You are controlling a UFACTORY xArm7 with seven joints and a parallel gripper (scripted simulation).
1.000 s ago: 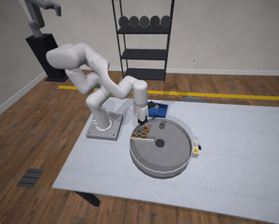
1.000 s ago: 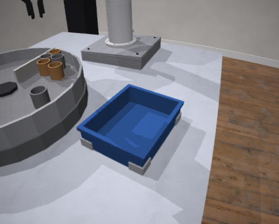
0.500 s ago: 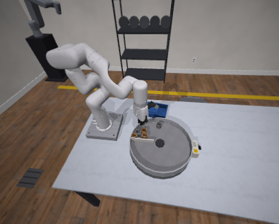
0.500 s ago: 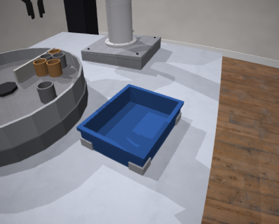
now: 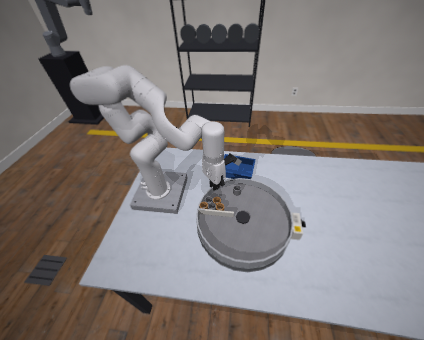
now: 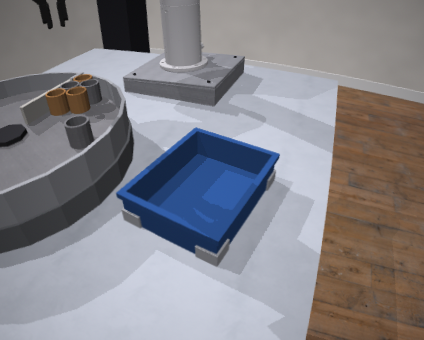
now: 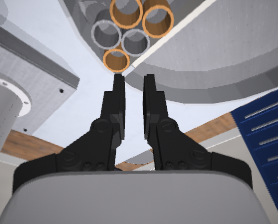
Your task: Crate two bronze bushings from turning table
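Waiting beside the turning table (image 5: 245,245) (image 6: 100,172) (image 7: 195,95), the empty pincer (image 5: 216,186) (image 7: 134,88) has its tips a little apart; the nearest bronze bushing (image 5: 203,205) (image 6: 83,78) (image 7: 116,61) sits just inside the turning table's rim.

Limits of visibility, by view.
Exterior: the frame's left edge crops the turntable (image 6: 107,150); its upper edge crops the gripper (image 6: 54,14). Wrist: the blue crate (image 7: 260,140) is wholly out of view, leaving its interior unseen.

Three bronze bushings (image 5: 220,206) (image 6: 78,102) (image 7: 116,63), three grey bushings (image 5: 237,190) (image 6: 80,135) (image 7: 135,45).
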